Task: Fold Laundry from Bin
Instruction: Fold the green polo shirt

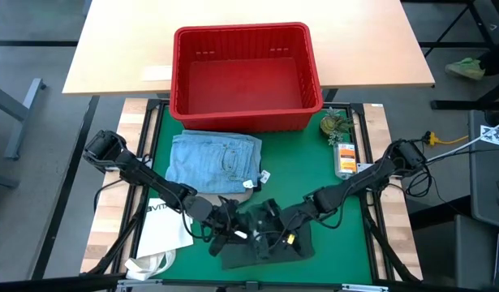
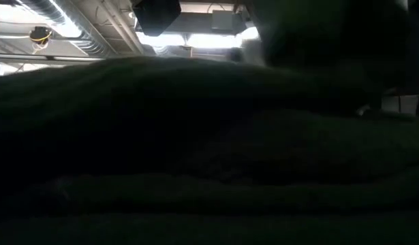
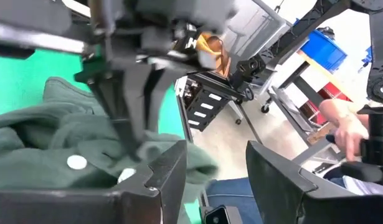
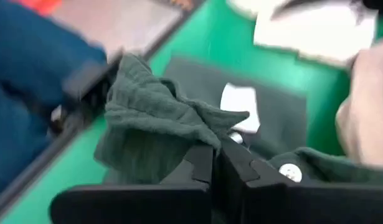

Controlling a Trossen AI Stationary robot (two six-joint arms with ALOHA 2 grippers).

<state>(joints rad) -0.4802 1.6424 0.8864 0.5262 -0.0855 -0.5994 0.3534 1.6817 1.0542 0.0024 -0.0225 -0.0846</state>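
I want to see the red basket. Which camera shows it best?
The high view: the whole red basket shows from above, empty, beyond the light blue jeans. The low view is dark, and neither wrist view clearly shows it.

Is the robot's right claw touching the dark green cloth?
Touching. In the right wrist view the right gripper has its fingers shut on a fold of the dark green cloth, pinching it.

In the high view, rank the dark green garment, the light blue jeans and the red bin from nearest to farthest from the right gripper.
1. Dark green garment: at the table's front edge, pinched by the right gripper.
2. Light blue jeans: folded, mid-table, toward the left arm's side.
3. Red bin: at the far edge, empty.
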